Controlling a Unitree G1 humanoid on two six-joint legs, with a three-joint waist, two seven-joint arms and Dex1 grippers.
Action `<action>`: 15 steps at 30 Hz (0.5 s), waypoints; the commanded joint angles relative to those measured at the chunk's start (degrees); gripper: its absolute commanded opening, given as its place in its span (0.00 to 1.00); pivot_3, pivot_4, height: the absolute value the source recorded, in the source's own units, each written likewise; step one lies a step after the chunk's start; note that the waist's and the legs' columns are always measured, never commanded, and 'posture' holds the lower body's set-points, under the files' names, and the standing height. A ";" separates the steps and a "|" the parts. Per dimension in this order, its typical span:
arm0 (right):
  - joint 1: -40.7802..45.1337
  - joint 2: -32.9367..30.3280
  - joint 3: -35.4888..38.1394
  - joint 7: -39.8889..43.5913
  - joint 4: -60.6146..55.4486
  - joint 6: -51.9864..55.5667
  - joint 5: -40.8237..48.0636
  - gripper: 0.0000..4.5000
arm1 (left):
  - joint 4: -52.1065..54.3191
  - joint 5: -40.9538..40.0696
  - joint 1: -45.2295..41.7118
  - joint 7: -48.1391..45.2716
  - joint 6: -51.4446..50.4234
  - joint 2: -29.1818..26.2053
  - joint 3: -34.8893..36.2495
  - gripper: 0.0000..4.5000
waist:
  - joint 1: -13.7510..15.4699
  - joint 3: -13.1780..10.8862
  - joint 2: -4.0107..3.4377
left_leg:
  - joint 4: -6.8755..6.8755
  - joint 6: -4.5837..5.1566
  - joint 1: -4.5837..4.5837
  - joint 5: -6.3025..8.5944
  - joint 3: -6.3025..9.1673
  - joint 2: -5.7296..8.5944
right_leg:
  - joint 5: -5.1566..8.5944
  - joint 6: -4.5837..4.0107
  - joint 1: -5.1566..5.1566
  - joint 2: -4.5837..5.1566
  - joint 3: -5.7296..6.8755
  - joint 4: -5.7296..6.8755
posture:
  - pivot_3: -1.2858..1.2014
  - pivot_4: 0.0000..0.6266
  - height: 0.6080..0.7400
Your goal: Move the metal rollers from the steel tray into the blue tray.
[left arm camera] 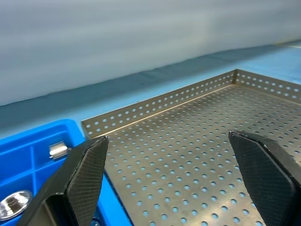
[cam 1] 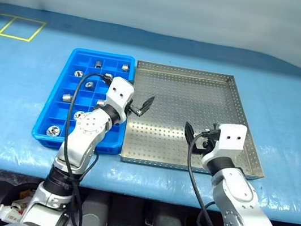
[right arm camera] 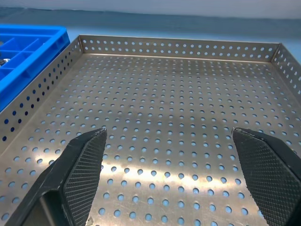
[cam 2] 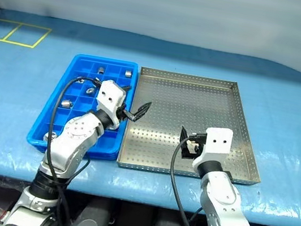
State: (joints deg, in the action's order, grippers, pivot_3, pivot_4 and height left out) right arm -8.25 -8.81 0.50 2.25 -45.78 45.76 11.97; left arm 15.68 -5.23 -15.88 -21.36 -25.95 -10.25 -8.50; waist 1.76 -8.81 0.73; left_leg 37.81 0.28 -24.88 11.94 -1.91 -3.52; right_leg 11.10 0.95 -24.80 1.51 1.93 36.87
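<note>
Both grippers released, nothing held: left gripper [cam 1: 141,107] over the steel tray's [cam 1: 238,104] left edge, right gripper [cam 1: 200,133] above its near edge. Rollers [cam 1: 79,73] sit in blue tray [cam 1: 47,114] compartments.

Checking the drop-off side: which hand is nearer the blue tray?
Left. The left hand hangs at the blue tray's inner edge; the right hand is over the steel tray, well away.

The left gripper [cam 1: 141,107] is pointing level toward the right, its fingers [left arm camera: 84,174] spread wide and empty. The right gripper [cam 1: 200,133] is reaching forward, likewise gaping.
</note>
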 commanded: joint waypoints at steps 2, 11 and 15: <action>-0.60 -1.91 1.22 1.98 -2.27 2.81 1.67 1.00 | 0.62 -2.66 0.44 -5.91 -1.21 -3.36 -0.90 0.99 | -0.13 0.00 0.00 | 0.00 0.00 0.00 0.00 0.00 0.00 | 0.00 0.00 0.00 0.00 0.00 0.00 | 0.55 0.24 1.00; 1.16 -6.71 -1.19 6.11 -3.39 9.01 4.68 1.00 | 1.91 -3.55 1.41 -7.48 -3.73 -8.39 1.01 0.99 | -0.02 -0.02 -0.02 | -0.06 -0.01 0.04 0.00 0.05 0.00 | 0.03 -0.04 0.00 0.04 0.00 -0.01 | 0.56 0.24 1.00; 2.28 -6.71 -1.57 6.02 -2.72 10.20 4.69 1.00 | 2.45 -3.24 1.69 -7.62 -3.87 -8.84 0.65 0.99 | 0.15 -0.03 -0.02 | -0.08 -0.01 0.03 0.01 0.06 0.01 | 0.03 -0.04 0.00 0.06 0.00 -0.03 | 0.56 0.24 1.00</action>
State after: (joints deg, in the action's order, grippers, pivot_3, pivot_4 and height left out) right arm -6.99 -15.33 -1.28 8.34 -47.12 55.72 16.25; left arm 15.62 -7.89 -14.09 -28.82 -29.90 -18.77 -8.34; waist 1.91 -8.84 0.72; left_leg 37.73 0.27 -24.85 11.94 -1.85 -3.51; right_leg 11.13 0.92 -24.80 1.56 1.93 36.84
